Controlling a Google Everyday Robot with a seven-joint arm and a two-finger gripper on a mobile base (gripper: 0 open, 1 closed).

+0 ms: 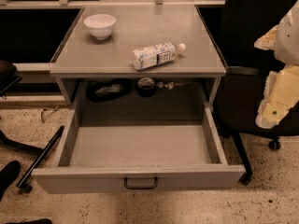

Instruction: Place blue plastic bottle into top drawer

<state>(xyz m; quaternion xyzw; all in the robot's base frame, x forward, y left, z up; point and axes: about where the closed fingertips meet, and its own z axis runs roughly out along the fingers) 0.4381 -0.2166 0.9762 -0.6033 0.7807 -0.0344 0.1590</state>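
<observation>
The blue plastic bottle (pixel 156 55) lies on its side on the grey cabinet top (pixel 140 27), near the front edge, with its white cap pointing right. The top drawer (pixel 140 146) is pulled wide open below it, with a plain grey floor and a dark bar handle (pixel 140 184) on the front panel. My gripper (pixel 275 99) shows as pale arm parts at the right edge of the view, well right of the cabinet and the bottle, holding nothing that I can see.
A white bowl (pixel 99 25) stands at the back left of the cabinet top. A dark tape roll (pixel 146 86) and dark clutter (pixel 108 90) lie under the top, behind the drawer. A black office chair (pixel 252 69) stands to the right. Chair legs (pixel 39 157) reach in at the left.
</observation>
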